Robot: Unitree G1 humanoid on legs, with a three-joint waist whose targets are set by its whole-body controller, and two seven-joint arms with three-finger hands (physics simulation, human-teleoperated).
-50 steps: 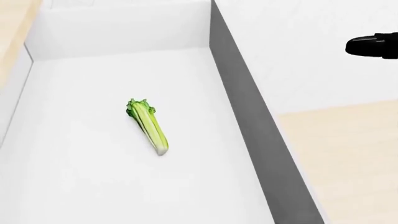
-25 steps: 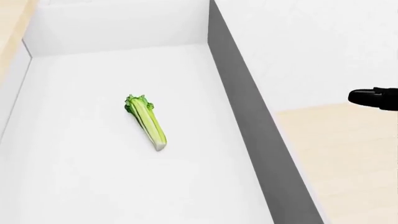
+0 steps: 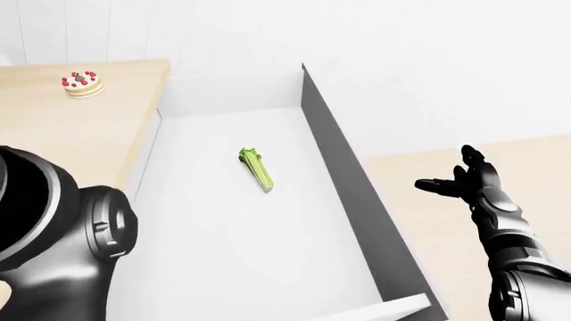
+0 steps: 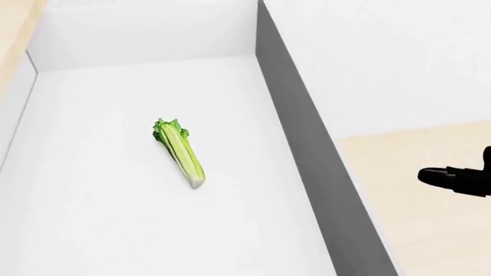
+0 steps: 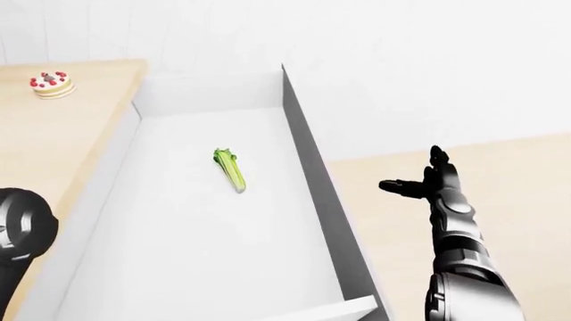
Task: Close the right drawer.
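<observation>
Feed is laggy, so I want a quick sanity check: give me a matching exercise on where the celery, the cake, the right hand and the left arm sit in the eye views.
Things:
1. celery
2. cake
3. right hand
4. left arm

Places:
A. on the counter, top left
B. fingers open, right of the drawer
C. lying inside the drawer
D. bottom left corner

Pairs: 1-C, 2-A, 3-B, 4-D

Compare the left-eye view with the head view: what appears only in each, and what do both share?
Only the left-eye view shows the small cake on the wooden counter, the left arm and the whole open right hand. The head view adds nothing of its own, showing just part of the right hand. Both show the celery in the open white drawer.
</observation>
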